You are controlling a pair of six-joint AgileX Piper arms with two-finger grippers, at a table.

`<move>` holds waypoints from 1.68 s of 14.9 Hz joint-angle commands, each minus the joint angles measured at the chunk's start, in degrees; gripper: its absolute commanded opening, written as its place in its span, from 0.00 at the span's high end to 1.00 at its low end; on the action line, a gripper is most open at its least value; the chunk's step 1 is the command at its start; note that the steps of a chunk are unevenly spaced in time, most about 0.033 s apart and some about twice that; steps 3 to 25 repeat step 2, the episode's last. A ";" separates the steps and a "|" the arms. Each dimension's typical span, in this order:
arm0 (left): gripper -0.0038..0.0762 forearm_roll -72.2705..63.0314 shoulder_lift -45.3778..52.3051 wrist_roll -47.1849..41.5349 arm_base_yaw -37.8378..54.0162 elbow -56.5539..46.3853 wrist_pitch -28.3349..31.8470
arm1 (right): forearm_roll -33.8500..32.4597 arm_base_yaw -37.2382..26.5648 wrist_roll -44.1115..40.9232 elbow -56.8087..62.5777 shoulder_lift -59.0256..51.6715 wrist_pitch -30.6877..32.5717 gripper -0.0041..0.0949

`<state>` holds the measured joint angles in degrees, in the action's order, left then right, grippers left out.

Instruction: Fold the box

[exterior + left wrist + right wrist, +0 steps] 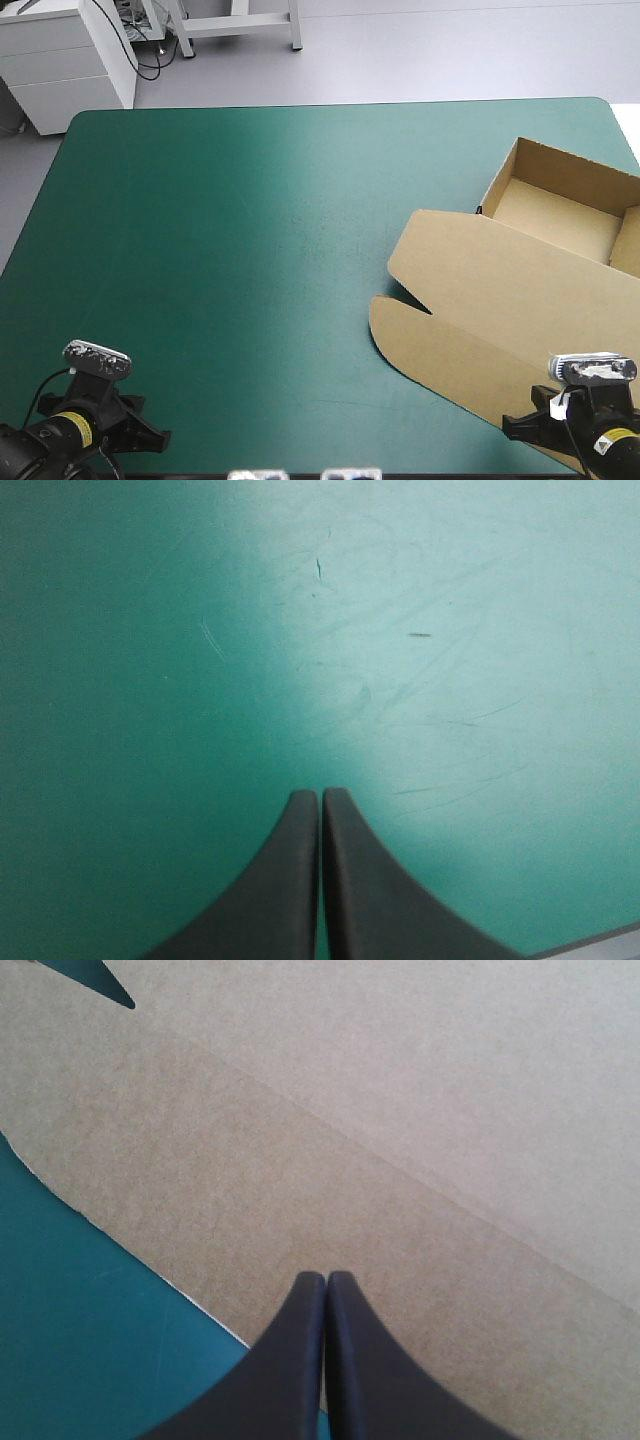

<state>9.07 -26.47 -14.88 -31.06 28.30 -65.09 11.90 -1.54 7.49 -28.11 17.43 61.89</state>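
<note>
Lying along counter (250,220) right edge, box (530,265): tray (555,215) toward far side, lid (470,300) flat, stretching to near right corner. Right pincer (326,1278) closed, empty, over lid's near flap, so nearer arm. Left pincer (320,795) closed, empty, near left corner, well apart.

Teal-green cover (230,250) open across left and centre; the box (500,290), tray walls raised, blocks the right, perhaps beyond view.

The box (520,280) is matt brown board; the teal-green cover (250,250) smooth, faintly scratched.
</note>
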 commanded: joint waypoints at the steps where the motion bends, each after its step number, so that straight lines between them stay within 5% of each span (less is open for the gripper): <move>1: 0.96 0.26 -0.36 -0.47 -0.17 1.44 2.16 | 0.53 0.12 0.61 -1.31 0.54 -3.25 0.97; 25: 0.96 0.26 -0.36 -0.47 -0.17 1.44 2.16 | 0.43 0.12 0.61 -1.31 0.54 -3.25 0.97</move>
